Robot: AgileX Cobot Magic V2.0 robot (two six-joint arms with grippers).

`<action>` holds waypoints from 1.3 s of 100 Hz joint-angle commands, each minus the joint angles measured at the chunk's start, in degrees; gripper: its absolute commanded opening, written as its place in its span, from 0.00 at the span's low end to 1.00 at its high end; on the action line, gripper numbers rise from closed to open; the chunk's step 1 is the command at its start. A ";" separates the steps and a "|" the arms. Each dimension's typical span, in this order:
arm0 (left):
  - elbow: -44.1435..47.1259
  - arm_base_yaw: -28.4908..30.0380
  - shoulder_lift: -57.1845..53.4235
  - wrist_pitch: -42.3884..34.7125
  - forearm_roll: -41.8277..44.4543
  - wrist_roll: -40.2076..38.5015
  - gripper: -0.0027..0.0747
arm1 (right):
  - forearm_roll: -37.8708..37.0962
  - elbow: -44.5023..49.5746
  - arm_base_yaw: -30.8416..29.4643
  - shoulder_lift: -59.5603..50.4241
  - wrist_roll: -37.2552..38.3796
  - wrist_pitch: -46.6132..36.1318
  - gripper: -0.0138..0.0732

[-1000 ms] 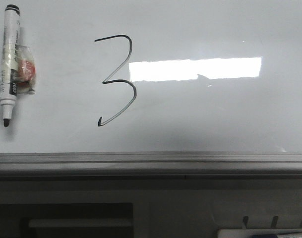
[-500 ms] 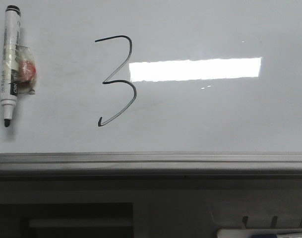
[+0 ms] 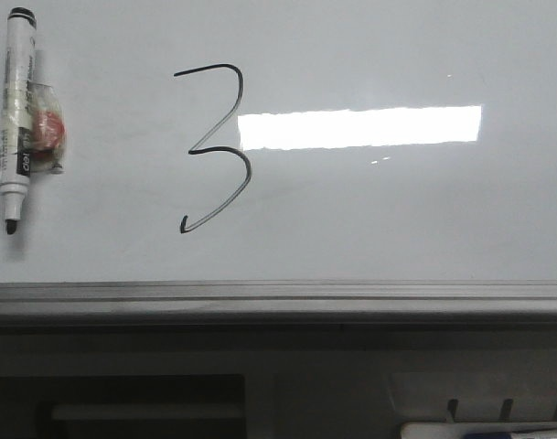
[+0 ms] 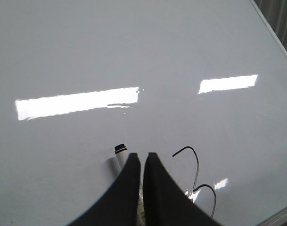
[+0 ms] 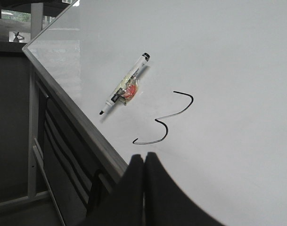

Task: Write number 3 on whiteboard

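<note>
The number 3 (image 3: 250,169) is a thin black marker line on the whiteboard (image 3: 397,210), left of a bright rectangular light reflection. It also shows in the left wrist view (image 4: 197,166) and the right wrist view (image 5: 167,132). A white black-capped marker pen (image 3: 17,119) lies against the board at the far left, tip toward the rail. My left gripper (image 4: 143,154) is shut but for a narrow slit and hovers over the pen (image 4: 120,153), not holding it. My right gripper (image 5: 144,155) is shut and empty near the board's lower edge, below the 3. Neither gripper shows in the front view.
A clear wrap with something red (image 3: 48,130) is fixed to the pen's side. The grey metal rail (image 3: 278,294) runs along the board's bottom edge. Below it are a dark frame and a white tray (image 3: 484,430) at the lower right. A stand post (image 5: 35,117) is beside the board.
A small dark shape on the lower edge of the light reflection from earlier is gone. The 3 and the pen have not moved.
</note>
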 commanded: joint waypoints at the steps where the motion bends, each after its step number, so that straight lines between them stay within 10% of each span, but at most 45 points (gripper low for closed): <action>1: -1.32 -0.20 0.59 -4.18 0.21 -0.14 0.01 | 0.29 -1.64 -0.09 0.36 -0.31 -3.91 0.09; 66: -1.32 1.08 0.70 0.29 0.15 1.82 0.01 | 0.29 -1.64 -0.09 0.36 -0.31 -3.91 0.09; 99: 2.87 17.49 -5.53 3.81 -15.14 19.59 0.01 | 0.29 -1.64 -0.09 0.36 -0.31 -3.91 0.09; 130: 13.38 31.67 -7.94 -0.23 -15.47 16.66 0.01 | 0.29 -1.64 -0.09 0.36 -0.31 -3.91 0.09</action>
